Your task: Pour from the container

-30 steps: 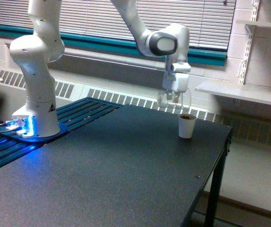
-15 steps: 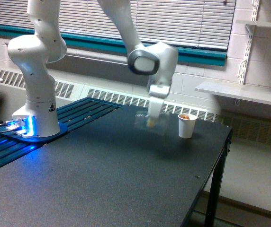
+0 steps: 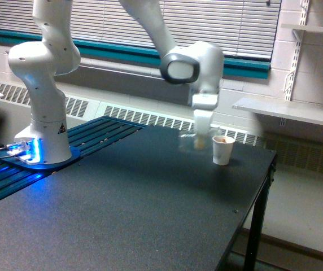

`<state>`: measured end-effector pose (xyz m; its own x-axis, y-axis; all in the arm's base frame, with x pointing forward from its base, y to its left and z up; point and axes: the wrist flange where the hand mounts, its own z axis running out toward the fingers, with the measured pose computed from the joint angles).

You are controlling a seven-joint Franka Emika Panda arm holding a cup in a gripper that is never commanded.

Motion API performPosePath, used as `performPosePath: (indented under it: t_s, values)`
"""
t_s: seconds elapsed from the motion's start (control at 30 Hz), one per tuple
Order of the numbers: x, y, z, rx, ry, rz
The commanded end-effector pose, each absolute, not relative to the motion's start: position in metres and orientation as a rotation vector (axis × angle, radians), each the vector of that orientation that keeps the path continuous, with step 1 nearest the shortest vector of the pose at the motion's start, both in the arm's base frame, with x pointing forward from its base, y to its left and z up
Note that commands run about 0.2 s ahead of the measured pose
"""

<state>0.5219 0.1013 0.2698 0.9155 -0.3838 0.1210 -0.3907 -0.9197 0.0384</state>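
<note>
One small clear plastic cup [image 3: 194, 141], blurred, with a brown patch showing through its wall, hangs low over the dark table [image 3: 127, 214] in the white arm's gripper [image 3: 200, 137], which is clenched on it. One white paper cup [image 3: 222, 149] stands just beside the gripper, toward the exterior view's right.

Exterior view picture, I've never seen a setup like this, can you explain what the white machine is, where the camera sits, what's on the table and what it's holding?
The white machine is a robot arm bolted just left of a dark table. There is one picture, taken by a camera standing off the arm. Its grasping end, the gripper, hangs just left of a white paper cup, which stands on the table with something brown inside. The fingers hold a small clear plastic cup, blurred here, so its tilt is hard to judge. Behind are window blinds and a wall shelf.
</note>
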Motion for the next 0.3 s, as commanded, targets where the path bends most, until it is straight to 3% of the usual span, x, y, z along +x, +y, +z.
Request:
performPosePath:
  t_s: [0.03,0.3]
  values:
    - [0.5303,0.12,0.3017,3.083,-0.479,0.278]
    - [0.5248,0.1103,0.3076,3.106,-0.512,0.286]
